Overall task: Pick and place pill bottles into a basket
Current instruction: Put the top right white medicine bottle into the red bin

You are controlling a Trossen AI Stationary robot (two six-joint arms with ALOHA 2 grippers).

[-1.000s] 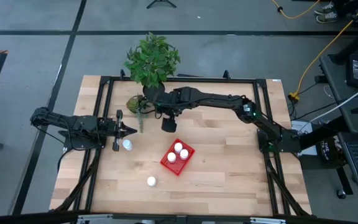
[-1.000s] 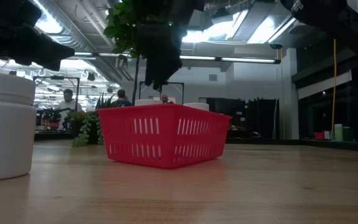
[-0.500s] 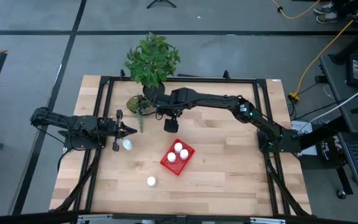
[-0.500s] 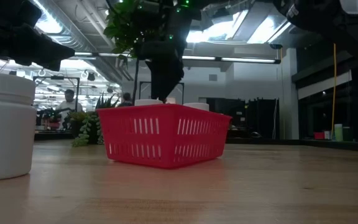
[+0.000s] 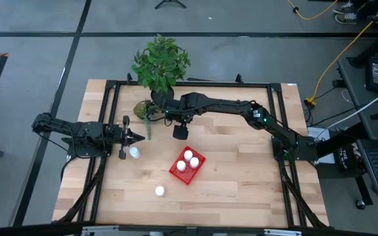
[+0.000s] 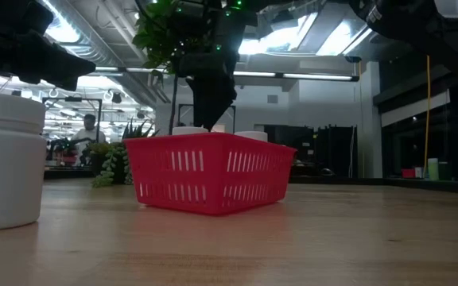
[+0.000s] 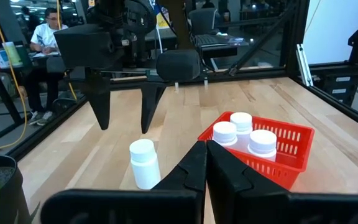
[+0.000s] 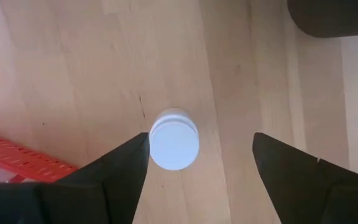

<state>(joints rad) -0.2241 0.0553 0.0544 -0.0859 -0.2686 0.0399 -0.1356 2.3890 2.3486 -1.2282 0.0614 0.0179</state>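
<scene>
My right gripper [image 5: 179, 133] is open and points down over a white pill bottle [image 8: 174, 147] that stands on the table. Its fingers hang above the cap without touching it, and the bottle sits nearer one finger [image 8: 114, 177]. In the left wrist view the right gripper [image 7: 124, 127] hovers just over this bottle [image 7: 143, 163]. The red basket [image 5: 188, 166] holds three bottles [image 7: 244, 132]. My left gripper [image 5: 134, 137] is shut and empty, level, pointing toward the table's right. One bottle [image 5: 134, 152] stands beside it and another [image 5: 159, 191] stands near the front edge.
A potted plant [image 5: 161, 65] and a small succulent [image 5: 143, 110] stand at the far edge, just behind my right gripper. In the low view the front bottle [image 6: 6, 163] stands large at the left and the basket [image 6: 209, 179] in the middle. People sit in the room beyond the table.
My right gripper has shifted a little toward the table's right edge and come down over the bottle behind the basket, then held still. Its fingers stay open. The bottles and the basket have not moved.
</scene>
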